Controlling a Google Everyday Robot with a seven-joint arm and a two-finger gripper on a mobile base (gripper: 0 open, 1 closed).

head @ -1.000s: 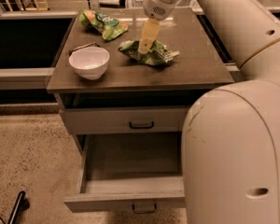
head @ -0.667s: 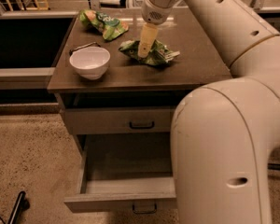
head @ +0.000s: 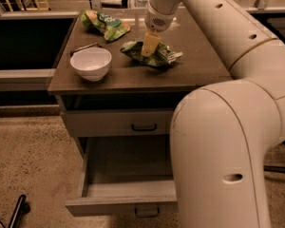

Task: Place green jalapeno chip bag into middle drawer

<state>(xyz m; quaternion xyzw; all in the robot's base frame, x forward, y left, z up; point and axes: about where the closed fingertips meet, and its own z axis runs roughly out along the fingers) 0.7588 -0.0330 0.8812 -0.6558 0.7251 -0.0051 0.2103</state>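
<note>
Gripper (head: 150,44) hangs right over the green jalapeno chip bag (head: 167,57) mid-tabletop (head: 194,72); can't tell its grip. White bowl (head: 90,63) sits near the left edge. Middle drawer (head: 118,202) is pulled out below, with the arm (head: 218,141) crowding its right side.

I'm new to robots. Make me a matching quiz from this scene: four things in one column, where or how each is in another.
1 white bowl
2 green jalapeno chip bag
3 middle drawer
4 gripper

A pulled open
B down at the chip bag
C front left of tabletop
D mid-tabletop, right of the bowl

Pairs: 1-C, 2-D, 3-A, 4-B
</note>
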